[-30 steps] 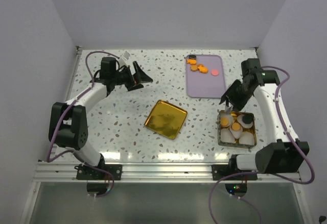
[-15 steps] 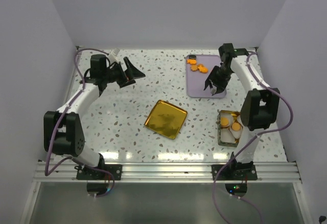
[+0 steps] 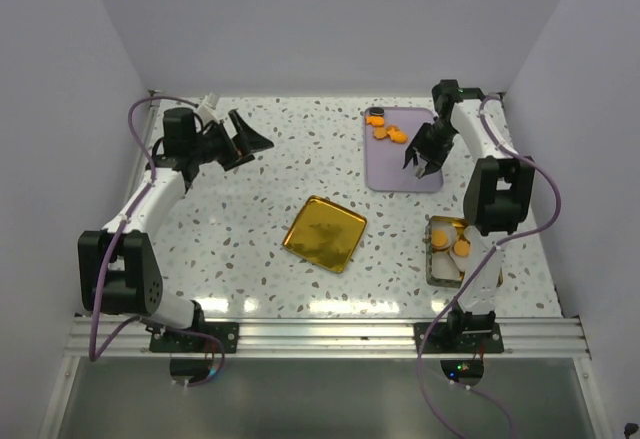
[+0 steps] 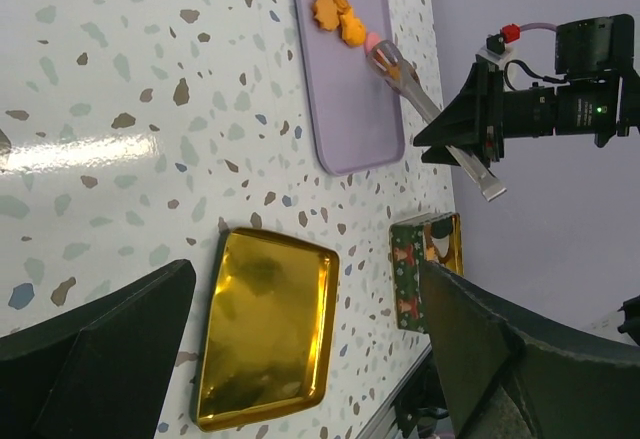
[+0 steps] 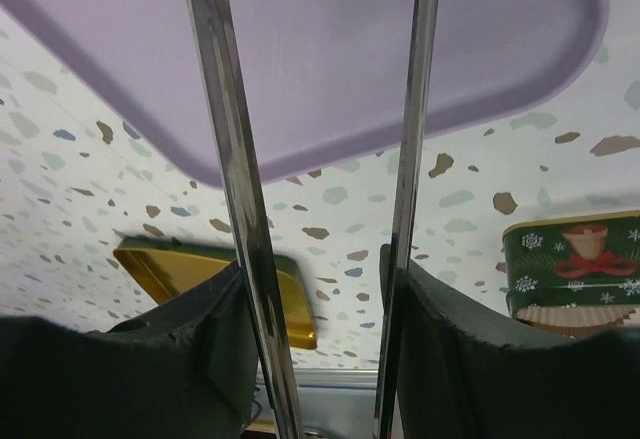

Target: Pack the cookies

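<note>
Looking from the top, we find orange cookies [image 3: 385, 131] on the purple tray [image 3: 395, 171] at 1 o'clock; more fill the tin [image 3: 445, 271]. Left wrist: our left gripper [image 4: 300, 359] gapes wide above bare table. Right wrist: our right gripper [image 5: 320, 159] holds metal tongs, partly apart.

Wide open terrazzo along table's [image 3: 250, 259] left and near edges. Gold lid [image 3: 324, 233] blocking centre. Purple tray [image 3: 402, 171] at far-right edge, tin [image 3: 436, 267] near right edge; narrow passage between.
</note>
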`<state>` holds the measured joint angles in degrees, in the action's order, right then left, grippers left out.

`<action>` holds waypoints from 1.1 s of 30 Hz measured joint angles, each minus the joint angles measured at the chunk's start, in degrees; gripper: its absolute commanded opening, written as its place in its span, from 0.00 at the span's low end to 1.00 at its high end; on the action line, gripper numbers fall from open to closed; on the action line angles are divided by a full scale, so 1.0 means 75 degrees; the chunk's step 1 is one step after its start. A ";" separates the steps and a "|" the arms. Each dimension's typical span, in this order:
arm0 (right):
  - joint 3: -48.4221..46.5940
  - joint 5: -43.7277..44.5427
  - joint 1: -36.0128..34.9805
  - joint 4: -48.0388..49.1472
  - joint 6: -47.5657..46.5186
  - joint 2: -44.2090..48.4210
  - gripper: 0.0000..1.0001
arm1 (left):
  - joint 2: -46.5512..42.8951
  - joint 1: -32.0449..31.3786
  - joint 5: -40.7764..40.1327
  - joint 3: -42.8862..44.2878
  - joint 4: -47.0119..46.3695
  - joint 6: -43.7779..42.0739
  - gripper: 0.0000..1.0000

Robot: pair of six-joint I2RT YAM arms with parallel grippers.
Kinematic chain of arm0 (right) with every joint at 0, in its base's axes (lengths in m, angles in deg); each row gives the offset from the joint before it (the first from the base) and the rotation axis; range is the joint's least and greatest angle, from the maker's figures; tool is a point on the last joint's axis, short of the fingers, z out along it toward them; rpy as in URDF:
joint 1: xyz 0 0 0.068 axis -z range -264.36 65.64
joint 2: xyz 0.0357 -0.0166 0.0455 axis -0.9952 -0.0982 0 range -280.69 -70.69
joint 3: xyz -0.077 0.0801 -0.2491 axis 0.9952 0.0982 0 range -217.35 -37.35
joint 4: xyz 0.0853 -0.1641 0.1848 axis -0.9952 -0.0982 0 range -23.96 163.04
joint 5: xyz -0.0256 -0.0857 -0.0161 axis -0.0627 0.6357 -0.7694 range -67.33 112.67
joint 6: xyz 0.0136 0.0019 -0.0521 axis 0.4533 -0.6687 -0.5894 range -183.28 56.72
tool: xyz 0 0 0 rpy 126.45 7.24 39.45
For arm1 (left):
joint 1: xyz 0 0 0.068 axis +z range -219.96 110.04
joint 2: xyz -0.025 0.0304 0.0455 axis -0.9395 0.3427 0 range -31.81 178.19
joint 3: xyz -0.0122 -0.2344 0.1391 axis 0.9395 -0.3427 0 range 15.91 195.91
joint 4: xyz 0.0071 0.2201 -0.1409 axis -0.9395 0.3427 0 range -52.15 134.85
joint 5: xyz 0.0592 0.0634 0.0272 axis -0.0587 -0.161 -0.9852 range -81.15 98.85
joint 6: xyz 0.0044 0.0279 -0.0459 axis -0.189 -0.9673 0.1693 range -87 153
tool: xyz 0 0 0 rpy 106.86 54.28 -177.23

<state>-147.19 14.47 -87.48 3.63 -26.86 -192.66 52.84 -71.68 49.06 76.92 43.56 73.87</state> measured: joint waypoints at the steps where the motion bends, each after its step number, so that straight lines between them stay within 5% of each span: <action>1: -0.0099 -0.0003 0.0047 -0.0006 -0.0017 -0.0082 0.50 | 0.0000 0.0012 0.0000 0.0000 -0.0003 0.0000 1.00; 20: -0.1271 -0.0245 0.0175 -0.0099 -0.0117 -0.1163 0.50 | 0.0376 0.0035 -0.0003 0.0000 -0.0047 0.0009 1.00; 33: -0.1204 -0.0452 0.0224 -0.0041 -0.0090 -0.1303 0.29 | 0.0458 0.0064 0.0009 0.0009 -0.0044 0.0000 1.00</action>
<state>-156.22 11.08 -85.79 3.33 -27.53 -202.43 56.27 -71.20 49.12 76.99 43.24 73.87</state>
